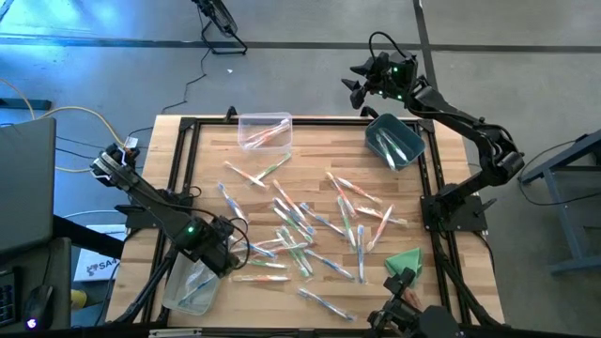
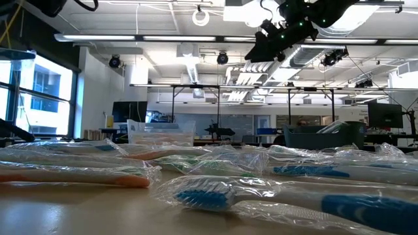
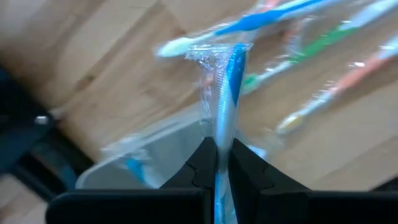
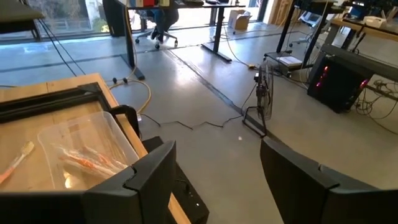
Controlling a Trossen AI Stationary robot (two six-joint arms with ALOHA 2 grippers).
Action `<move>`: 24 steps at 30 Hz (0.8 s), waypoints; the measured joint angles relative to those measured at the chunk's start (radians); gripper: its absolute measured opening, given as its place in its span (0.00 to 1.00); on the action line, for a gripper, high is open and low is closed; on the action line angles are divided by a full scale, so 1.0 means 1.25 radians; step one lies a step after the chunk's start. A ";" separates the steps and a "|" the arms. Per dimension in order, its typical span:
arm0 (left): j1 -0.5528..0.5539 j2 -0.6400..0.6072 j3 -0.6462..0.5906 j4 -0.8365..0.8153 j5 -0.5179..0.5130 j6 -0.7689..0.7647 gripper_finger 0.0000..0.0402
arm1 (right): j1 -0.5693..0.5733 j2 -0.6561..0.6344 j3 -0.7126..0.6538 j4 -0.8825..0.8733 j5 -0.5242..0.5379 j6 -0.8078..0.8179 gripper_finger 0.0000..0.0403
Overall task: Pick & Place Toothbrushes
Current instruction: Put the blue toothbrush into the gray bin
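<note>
Many wrapped toothbrushes point(image 1: 310, 230) lie loose on the middle of the wooden table point(image 1: 207, 169), and they fill the foreground of the low view point(image 2: 202, 192). My left gripper point(image 3: 222, 163) hangs at the near left point(image 1: 223, 252), shut on a blue toothbrush point(image 3: 231, 74) in clear wrap. It is over the edge of a clear bin point(image 1: 191, 284) that holds blue brushes. My right gripper point(image 4: 214, 180) stands open and empty, high past the table's far edge point(image 1: 362, 86), beside the teal bin point(image 1: 394, 141). My left gripper pinches the wrapped blue toothbrush between its two fingers, on the handle point(image 3: 221, 146). The fingers point down from above. The brush is lifted clear of the table. Its wrapped end point(image 3: 217, 53) reaches out beyond the fingertips, over the bin's rim point(image 3: 134, 149).
A second clear bin point(image 1: 265, 130) with orange toothbrushes stands at the far edge and shows in the right wrist view point(image 4: 87, 155). A folded green cloth point(image 1: 404, 263) lies at the near right. A black frame point(image 1: 183, 141) runs around the tabletop.
</note>
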 joint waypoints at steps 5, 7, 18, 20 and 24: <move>0.001 0.000 0.000 0.095 0.041 -0.017 0.04 | 0.000 0.000 0.000 0.000 0.000 0.022 0.56; 0.001 0.000 0.000 0.114 0.052 -0.040 0.04 | 0.000 0.000 0.000 0.000 0.000 0.023 0.56; 0.001 0.000 0.000 0.108 0.105 -0.132 0.04 | 0.000 0.000 0.000 -0.005 0.000 0.027 0.56; 0.001 0.000 0.000 0.102 0.098 -0.130 0.04 | 0.000 0.000 0.000 -0.013 0.000 0.027 0.56; 0.002 0.000 -0.028 0.117 0.097 -0.136 0.04 | 0.000 0.000 0.000 -0.035 0.000 0.021 0.56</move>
